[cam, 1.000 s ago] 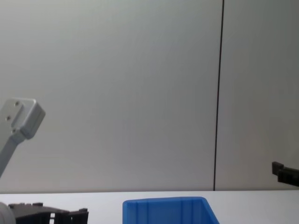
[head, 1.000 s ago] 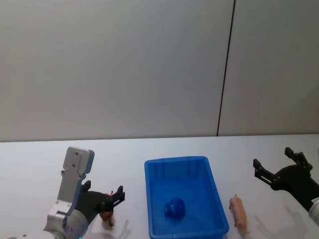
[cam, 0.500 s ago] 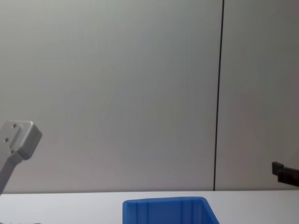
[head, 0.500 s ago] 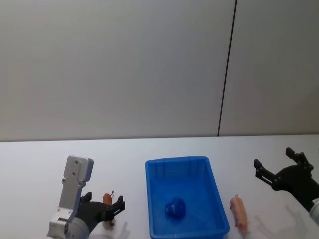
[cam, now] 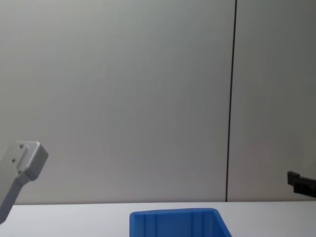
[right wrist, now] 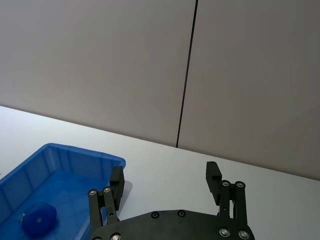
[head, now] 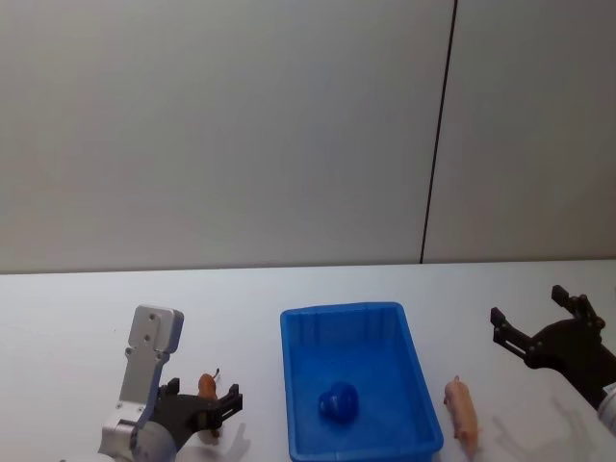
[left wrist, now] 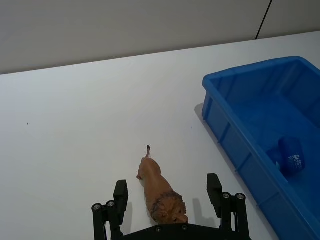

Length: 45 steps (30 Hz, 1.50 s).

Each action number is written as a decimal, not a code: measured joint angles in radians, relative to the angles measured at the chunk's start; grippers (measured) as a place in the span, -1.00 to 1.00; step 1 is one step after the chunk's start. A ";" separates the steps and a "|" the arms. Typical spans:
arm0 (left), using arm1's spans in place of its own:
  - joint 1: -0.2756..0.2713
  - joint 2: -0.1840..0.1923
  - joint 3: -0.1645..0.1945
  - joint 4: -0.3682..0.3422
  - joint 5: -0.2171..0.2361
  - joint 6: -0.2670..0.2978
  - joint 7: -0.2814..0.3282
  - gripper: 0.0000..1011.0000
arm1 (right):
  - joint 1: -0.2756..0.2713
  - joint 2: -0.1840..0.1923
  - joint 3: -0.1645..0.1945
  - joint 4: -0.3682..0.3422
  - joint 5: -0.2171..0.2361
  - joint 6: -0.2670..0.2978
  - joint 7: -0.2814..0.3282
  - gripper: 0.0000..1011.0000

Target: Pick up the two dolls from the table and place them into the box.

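- Lion doll (left wrist: 160,197) stands on the white worktop (head: 58,318), a bit to the left of the blue box (head: 342,310).
- Left tool (left wrist: 167,185) is down around it, fingers wide apart, one on each side, not clamping it.
- Pig doll (head: 461,412) lies just right of the box.
- Round blue object (head: 337,401) sits inside the box.
- Right tool (head: 527,313) hovers further right, fingers apart, holding nothing.

Bare table (head: 77,318) lay open at the left of the head view and above the box (head: 342,310). Near the lower right, the pig doll (head: 461,412) lay just beside the box wall, narrowing that gap. A blue lump (head: 338,401) occupied the box's lower-middle floor.
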 joint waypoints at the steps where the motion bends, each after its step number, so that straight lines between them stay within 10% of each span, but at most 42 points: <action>1: 0.000 0.000 0.000 0.000 0.000 0.000 0.000 0.98 | 0.000 0.000 0.000 0.000 0.000 0.000 0.000 0.98; 12: -0.039 -0.029 0.000 0.078 0.018 0.009 -0.028 0.97 | 0.000 0.000 0.000 0.000 0.000 0.000 0.000 0.98; 30: -0.076 -0.058 0.004 0.134 0.064 0.034 -0.039 -0.06 | 0.000 0.000 0.000 0.000 0.000 0.000 0.000 0.98; 45: -0.067 -0.045 0.004 0.057 0.163 0.067 -0.008 -0.32 | 0.000 0.000 0.000 0.000 0.000 0.000 0.000 0.98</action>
